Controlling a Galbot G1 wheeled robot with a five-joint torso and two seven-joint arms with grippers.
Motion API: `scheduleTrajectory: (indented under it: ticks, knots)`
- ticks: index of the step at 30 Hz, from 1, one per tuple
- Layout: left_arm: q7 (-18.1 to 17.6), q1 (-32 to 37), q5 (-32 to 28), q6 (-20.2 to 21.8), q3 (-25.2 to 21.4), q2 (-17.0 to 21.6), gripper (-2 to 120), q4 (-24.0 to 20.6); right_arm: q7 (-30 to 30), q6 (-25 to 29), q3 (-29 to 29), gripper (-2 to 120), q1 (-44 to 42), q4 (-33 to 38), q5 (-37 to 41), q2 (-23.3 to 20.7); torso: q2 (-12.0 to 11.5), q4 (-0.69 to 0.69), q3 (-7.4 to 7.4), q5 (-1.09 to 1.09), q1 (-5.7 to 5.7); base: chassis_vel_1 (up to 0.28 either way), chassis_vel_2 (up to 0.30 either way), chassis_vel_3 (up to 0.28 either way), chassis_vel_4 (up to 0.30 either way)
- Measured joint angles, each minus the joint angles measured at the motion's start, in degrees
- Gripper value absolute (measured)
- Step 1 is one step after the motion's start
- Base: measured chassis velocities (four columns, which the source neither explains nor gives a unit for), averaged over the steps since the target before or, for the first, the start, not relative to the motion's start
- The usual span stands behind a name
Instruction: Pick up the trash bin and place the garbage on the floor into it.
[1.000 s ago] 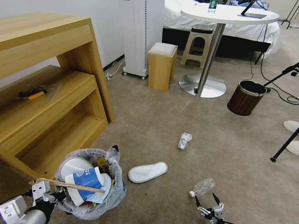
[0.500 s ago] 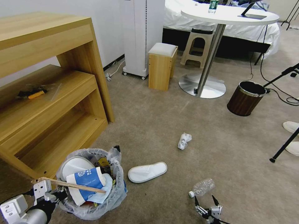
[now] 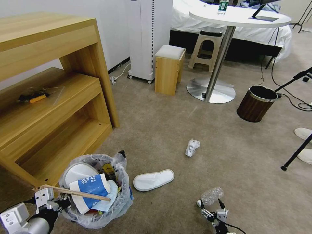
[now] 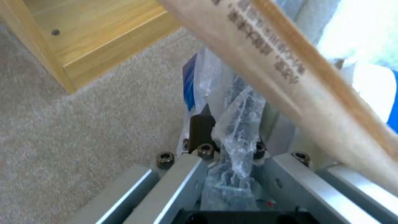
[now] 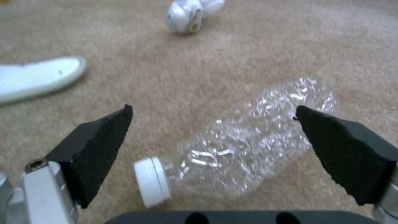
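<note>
Bottle framed by the right hand (image 3: pixel 212 208)
Its fingers are spread around the clear bottle (image 5: pixel 244 146) on the floor (image 3: pixel 182 120). The trash bin (image 3: pixel 97 195) bag is pinched by the left hand (image 4: pixel 228 146).

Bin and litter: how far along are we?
Done: the bin, gripped at its bag by the left gripper, already holds a cup, stick and more. In hand: the open right gripper straddles the bottle. Left on the floor: slipper, wad.
</note>
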Motion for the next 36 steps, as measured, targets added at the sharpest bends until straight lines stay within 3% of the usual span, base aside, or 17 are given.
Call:
scheduleTrajectory:
  ticks: [10,36]
  knots:
    - [-0.1,0.3,0.4,0.3,-0.2,-0.9,0,-0.6,-0.6,-0.6,-2.3,99,-0.9,3.4,1.5,-1.2,0.0,0.03,0.0,-0.01,0.0,0.0,0.0,0.0,0.0]
    - [-0.2,1.4,2.4,0.5,0.2,-3.5,0,-1.1,-0.1,-0.2,-4.2,99,-1.8,2.8,1.8,-2.8,0.0,0.02,0.0,-0.11,-0.01,0.0,0.0,0.0,0.0]
